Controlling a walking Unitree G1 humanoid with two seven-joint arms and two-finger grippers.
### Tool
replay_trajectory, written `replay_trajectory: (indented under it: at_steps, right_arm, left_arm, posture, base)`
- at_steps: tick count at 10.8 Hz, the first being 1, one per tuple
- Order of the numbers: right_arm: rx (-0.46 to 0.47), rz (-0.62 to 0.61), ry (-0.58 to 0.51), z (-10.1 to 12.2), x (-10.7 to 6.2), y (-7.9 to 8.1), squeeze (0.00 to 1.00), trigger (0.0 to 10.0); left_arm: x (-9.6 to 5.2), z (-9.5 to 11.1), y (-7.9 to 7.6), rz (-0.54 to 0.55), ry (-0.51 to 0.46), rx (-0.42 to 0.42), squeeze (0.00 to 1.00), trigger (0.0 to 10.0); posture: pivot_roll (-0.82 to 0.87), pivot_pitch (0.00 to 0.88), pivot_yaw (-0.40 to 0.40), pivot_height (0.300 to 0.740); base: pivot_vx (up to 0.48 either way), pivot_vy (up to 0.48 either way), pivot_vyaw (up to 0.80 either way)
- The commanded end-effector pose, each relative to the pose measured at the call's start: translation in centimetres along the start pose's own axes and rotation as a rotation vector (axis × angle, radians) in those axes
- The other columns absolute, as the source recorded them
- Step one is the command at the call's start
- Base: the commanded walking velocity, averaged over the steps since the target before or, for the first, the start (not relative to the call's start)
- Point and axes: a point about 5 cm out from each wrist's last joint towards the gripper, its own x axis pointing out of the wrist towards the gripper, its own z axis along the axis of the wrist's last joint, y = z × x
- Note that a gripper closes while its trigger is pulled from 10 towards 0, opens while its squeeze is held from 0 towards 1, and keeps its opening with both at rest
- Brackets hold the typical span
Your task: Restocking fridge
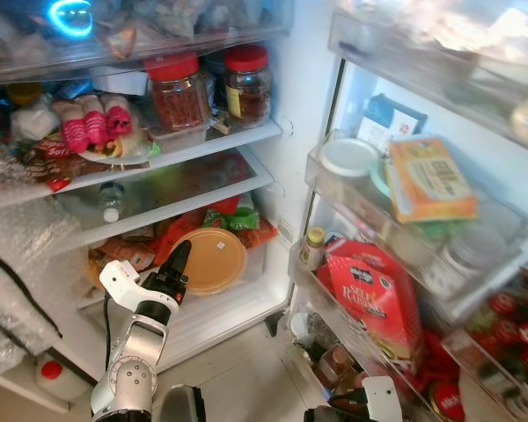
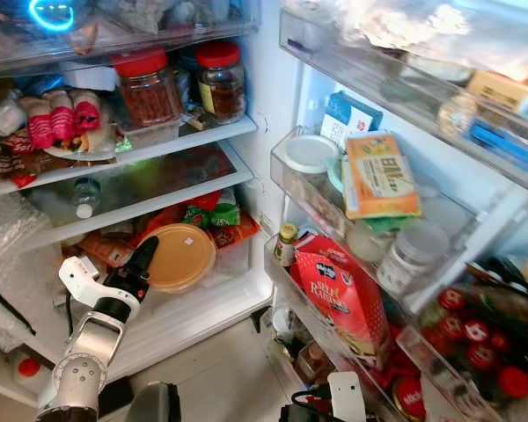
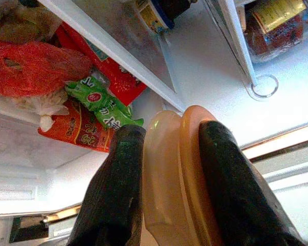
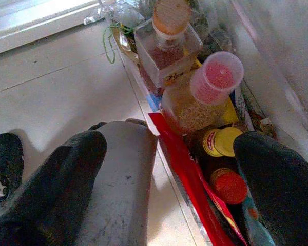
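1. Round orange plastic container with a flat lid (image 1: 213, 259) is held tilted in the air at the fridge's bottom shelf (image 1: 229, 321), in front of red snack packets (image 3: 79, 125).
2. Left gripper (image 1: 178, 264) has its jaws closed across the container's rim.
3. Smooth, stiff plastic looks slippery; its weight cannot be judged.
4. Right gripper (image 4: 169, 169), jaws wide and empty, hangs by the lower door rack (image 4: 195, 128).
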Motion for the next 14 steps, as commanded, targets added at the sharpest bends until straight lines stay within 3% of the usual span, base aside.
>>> replay_trajectory:
  at_steps: [1, 7, 14]
  right_arm:
    - [0.003, 0.027, 0.113, -2.88, -0.64, 0.75, 0.0, 10.0]
    - [-0.003, 0.031, 0.113, -2.89, -0.65, 0.79, 0.0, 10.0]
    - [0.0, 0.034, 0.116, -3.0, -0.68, 0.85, 0.0, 10.0]
  left_arm:
    - [0.11, 0.34, -0.05, 0.002, -0.015, 0.015, 0.0, 10.0]
    - [0.2, 0.4, 0.07, 0.011, -0.022, 0.027, 0.0, 10.0]
    - [0.25, 1.29, 0.6, 0.062, -0.081, 0.05, 0.0, 10.0]
  posture:
    - [-0.17, 0.058, -0.009, 0.631]
    - [-0.17, 0.05, -0.008, 0.631]
    - [-0.17, 0.065, -0.009, 0.631]
  base:
    - [0.27, 0.0, 0.0]
    - [0.27, 0.0, 0.0]
    - [0.0, 0.0, 0.0]
